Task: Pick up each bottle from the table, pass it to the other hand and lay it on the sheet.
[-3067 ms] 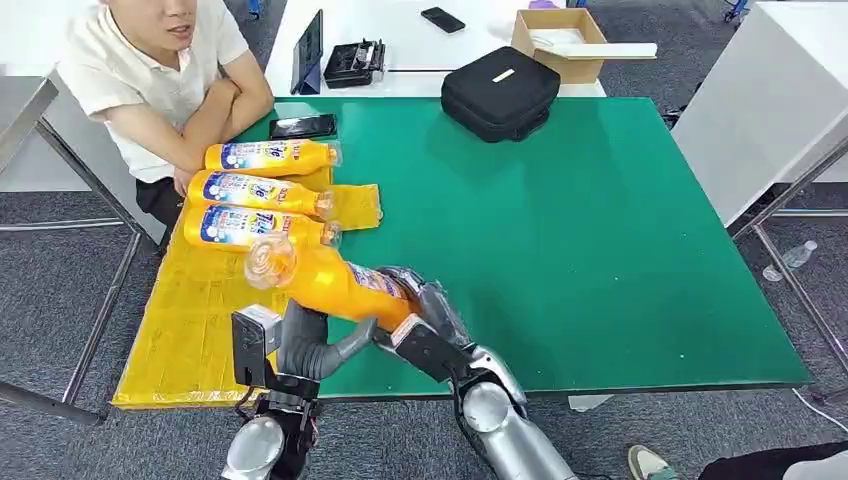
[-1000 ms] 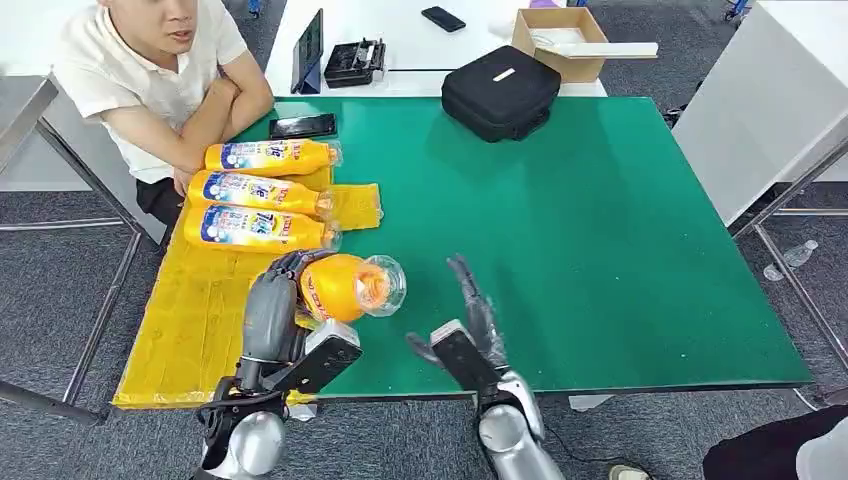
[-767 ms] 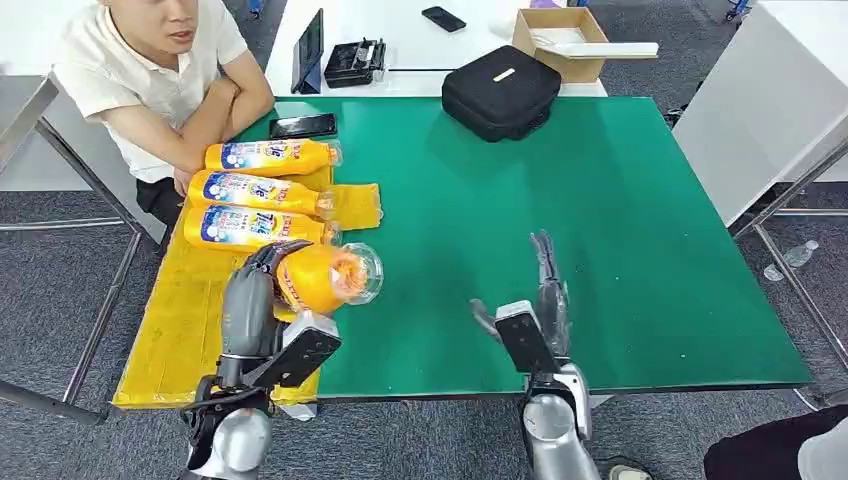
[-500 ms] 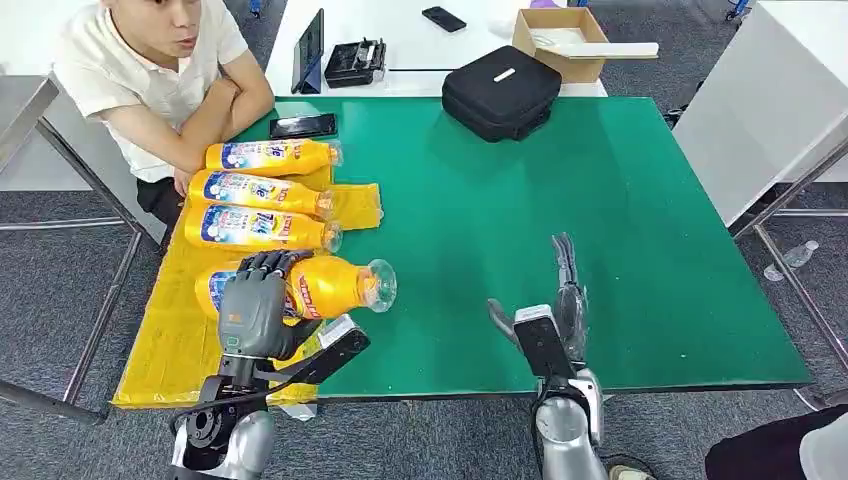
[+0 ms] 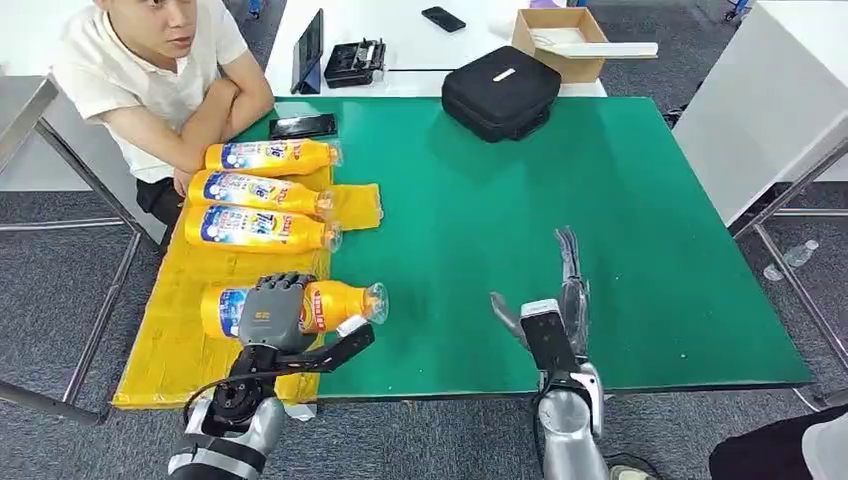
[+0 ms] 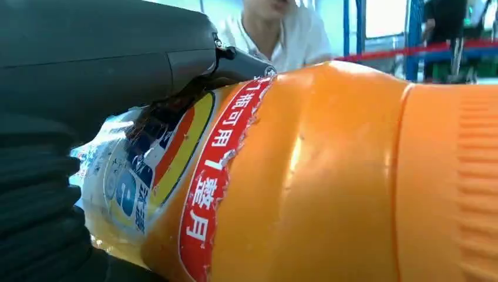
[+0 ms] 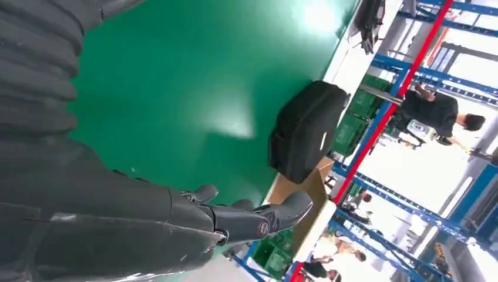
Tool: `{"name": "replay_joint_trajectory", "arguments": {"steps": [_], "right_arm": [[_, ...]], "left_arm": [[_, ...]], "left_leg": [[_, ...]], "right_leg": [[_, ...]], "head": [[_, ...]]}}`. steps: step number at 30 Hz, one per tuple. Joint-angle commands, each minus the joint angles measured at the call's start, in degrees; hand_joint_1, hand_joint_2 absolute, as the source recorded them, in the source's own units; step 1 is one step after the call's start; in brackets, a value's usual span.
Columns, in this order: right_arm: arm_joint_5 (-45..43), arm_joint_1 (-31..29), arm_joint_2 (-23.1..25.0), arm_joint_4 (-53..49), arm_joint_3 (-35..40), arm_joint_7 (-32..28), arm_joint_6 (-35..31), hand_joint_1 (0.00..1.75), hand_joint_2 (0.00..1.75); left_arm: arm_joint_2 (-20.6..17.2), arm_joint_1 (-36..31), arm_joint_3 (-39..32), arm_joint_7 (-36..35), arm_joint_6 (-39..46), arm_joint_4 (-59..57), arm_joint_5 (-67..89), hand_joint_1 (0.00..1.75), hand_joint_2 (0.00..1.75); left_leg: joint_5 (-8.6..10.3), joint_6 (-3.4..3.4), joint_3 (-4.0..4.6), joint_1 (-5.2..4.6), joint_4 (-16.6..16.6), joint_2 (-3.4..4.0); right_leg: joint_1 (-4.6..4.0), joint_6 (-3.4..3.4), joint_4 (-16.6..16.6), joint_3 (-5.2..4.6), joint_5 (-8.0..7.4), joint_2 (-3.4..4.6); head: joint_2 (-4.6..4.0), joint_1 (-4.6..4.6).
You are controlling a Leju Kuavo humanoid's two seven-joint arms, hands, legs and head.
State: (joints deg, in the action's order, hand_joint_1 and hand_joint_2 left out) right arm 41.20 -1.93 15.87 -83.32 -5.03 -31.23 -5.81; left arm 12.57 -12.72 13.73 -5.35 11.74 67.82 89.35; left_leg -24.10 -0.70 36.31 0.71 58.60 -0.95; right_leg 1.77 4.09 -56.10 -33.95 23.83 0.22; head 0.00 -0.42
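I have the left hand [image 5: 270, 312] wrapped over the 4th bottle [image 5: 330, 303], still above the sheet [image 5: 180, 330] beneath its palm, right hand [image 5: 560, 300] empty with fingers spread; next I judge it needs lowering, then release.

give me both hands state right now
Left hand: holds the orange plastic bottle above the yellow sheet.
Right hand: open, holding nothing, above the green table.

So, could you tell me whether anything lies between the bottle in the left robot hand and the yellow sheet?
Nothing visible does. The left robot hand holds the bottle over the yellow sheet, nearer the robot than the three laid bottles, its cap end over the green table.
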Motion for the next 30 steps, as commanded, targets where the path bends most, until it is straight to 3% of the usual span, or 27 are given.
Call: {"name": "replay_joint_trajectory", "arguments": {"steps": [1,8,9,10,13,20,30], "right_arm": [[-0.7,-3.6,-1.1,7.0,-0.8,-0.4,1.0,0.0,1.75],[-0.9,-4.0,-1.3,7.6,-0.9,-0.5,1.0,0.0,1.75],[-1.0,-4.2,-1.4,7.8,-1.1,-0.6,1.0,0.0,1.75],[-1.2,-4.4,-1.4,8.1,-1.3,-0.6,1.0,0.0,1.75],[-1.5,-5.2,-1.7,9.6,-1.6,-0.8,1.2,0.0,1.75],[-1.9,-6.3,-2.0,11.6,-1.9,-1.5,1.2,0.0,1.75],[-2.0,-6.2,-2.8,13.1,-2.5,-2.2,0.5,0.0,1.75]], "left_arm": [[-2.3,-8.6,0.6,-1.3,-0.2,-21.2,0.6,1.75,1.75],[-2.4,-9.9,0.9,-1.6,-0.7,-24.6,0.6,1.75,1.75],[-2.5,-10.3,1.3,-1.6,-1.0,-25.3,0.6,1.33,1.75],[-2.3,-10.8,1.0,-1.6,-1.8,-26.5,0.6,0.37,1.75],[-2.9,-12.5,2.7,-2.3,-5.0,-30.7,0.6,0.02,1.75],[-2.9,-13.8,2.4,-1.8,-5.5,-35.7,0.6,0.0,1.75],[-3.0,-13.7,2.3,1.0,-8.1,-37.4,0.6,0.0,1.75]], "left_leg": [[-0.05,0.01,-0.46,0.03,-0.1,0.03],[-0.04,0.01,-0.33,0.01,-0.1,0.13],[-0.08,0.01,-0.46,0.03,-0.1,0.21],[-0.1,0.01,-0.58,0.04,-0.1,0.27],[-0.1,0.01,-0.58,0.05,-0.1,0.27],[0.07,-0.01,-0.66,0.0,-0.1,-0.16],[0.15,0.0,-1.13,-0.01,-0.2,-0.07]], "right_leg": [[-0.09,-0.28,0.2,0.49,0.06,-0.07],[-0.05,-0.2,0.1,0.32,0.0,0.08],[-0.1,-0.3,0.1,0.44,0.02,0.12],[-0.11,-0.38,0.1,0.54,0.03,0.14],[-0.13,-0.37,0.1,0.54,0.03,0.13],[-0.03,-0.18,0.1,0.77,0.02,-0.18],[-0.04,-0.26,0.2,1.18,-0.1,-0.11]], "head": [[0.0,0.0],[0.0,0.0],[0.0,0.0],[0.0,0.0],[0.0,0.0],[0.0,0.0],[0.0,0.0]]}}
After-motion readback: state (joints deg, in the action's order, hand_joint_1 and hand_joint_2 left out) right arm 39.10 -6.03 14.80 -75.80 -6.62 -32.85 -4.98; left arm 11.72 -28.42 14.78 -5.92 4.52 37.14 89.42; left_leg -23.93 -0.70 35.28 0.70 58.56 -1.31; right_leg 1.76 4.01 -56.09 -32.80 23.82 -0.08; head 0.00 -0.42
